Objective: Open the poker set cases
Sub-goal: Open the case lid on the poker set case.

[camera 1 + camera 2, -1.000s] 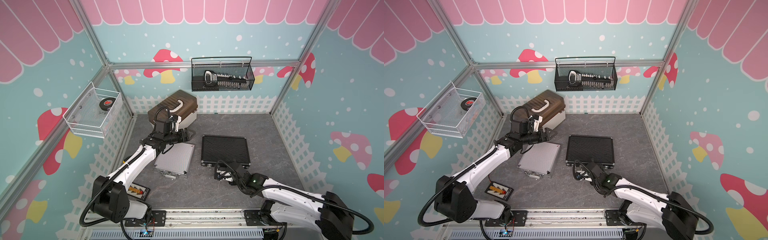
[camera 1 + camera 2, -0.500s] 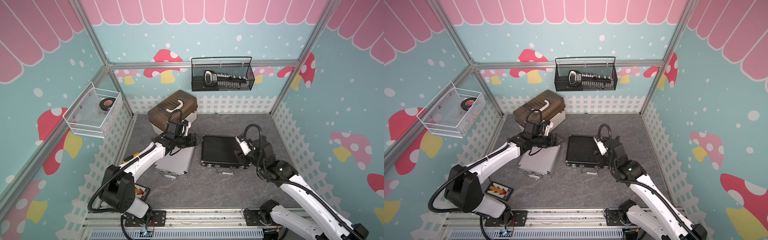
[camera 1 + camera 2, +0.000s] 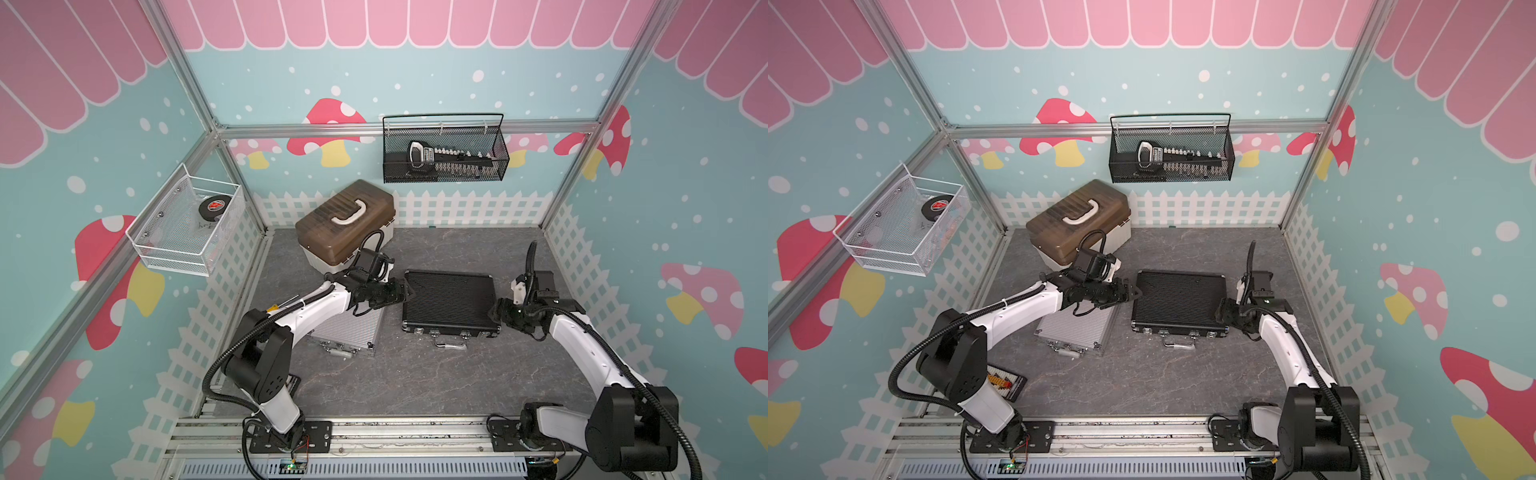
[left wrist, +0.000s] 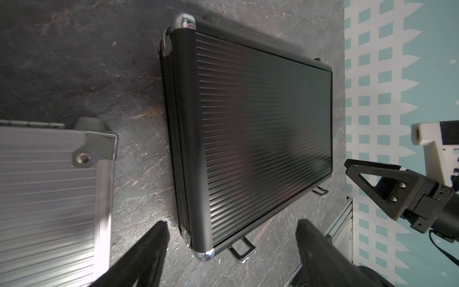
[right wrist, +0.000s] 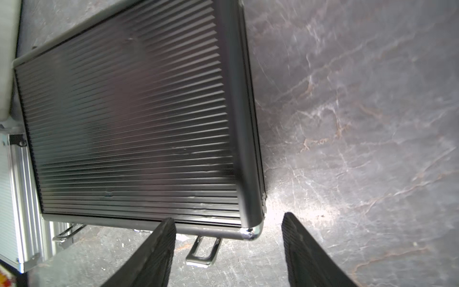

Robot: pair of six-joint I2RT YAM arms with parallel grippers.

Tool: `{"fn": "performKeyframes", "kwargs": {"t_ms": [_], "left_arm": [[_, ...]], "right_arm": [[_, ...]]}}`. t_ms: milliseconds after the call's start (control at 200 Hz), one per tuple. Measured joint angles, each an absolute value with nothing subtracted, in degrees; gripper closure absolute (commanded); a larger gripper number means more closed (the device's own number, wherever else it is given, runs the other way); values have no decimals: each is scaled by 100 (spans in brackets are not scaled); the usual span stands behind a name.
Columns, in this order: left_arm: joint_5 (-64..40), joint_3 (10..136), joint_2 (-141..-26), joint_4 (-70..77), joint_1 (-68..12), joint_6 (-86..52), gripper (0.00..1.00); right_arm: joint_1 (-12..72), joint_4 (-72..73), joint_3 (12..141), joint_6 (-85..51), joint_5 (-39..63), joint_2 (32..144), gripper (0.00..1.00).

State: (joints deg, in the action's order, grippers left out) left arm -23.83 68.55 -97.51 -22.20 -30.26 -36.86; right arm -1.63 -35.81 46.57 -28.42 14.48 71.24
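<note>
Left gripper (image 3: 405,291): jaws wide apart, holding nothing. The shut silver case (image 3: 353,332) lies flat just below and behind it, and the left edge of the shut black case (image 3: 449,301) is just ahead of its fingertips. Right gripper (image 3: 496,311): jaws parted, empty, fingertips just beside the black case's right front corner, with a chrome latch (image 5: 202,251) sticking out close by. Judgement: shells stiff, ribbed lids slick, likely heavy if loaded, so lift by the lid lip along the latch edge and brace the base against sliding.
</note>
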Motion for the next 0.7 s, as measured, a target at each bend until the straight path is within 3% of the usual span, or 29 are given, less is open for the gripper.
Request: {"fn": "performKeyframes", "kwargs": {"t_ms": [485,700], "left_arm": [[-2858,7037,-10431,-1988,-3140,-3900,26],[-2875,7067,-10484,-1979,-3157,-3924,22]], "right_arm": [[-314,-3286,4462,-2928,2193,7601,37],[-368,-3146,4405,-2947,2272,7623,37]]}}
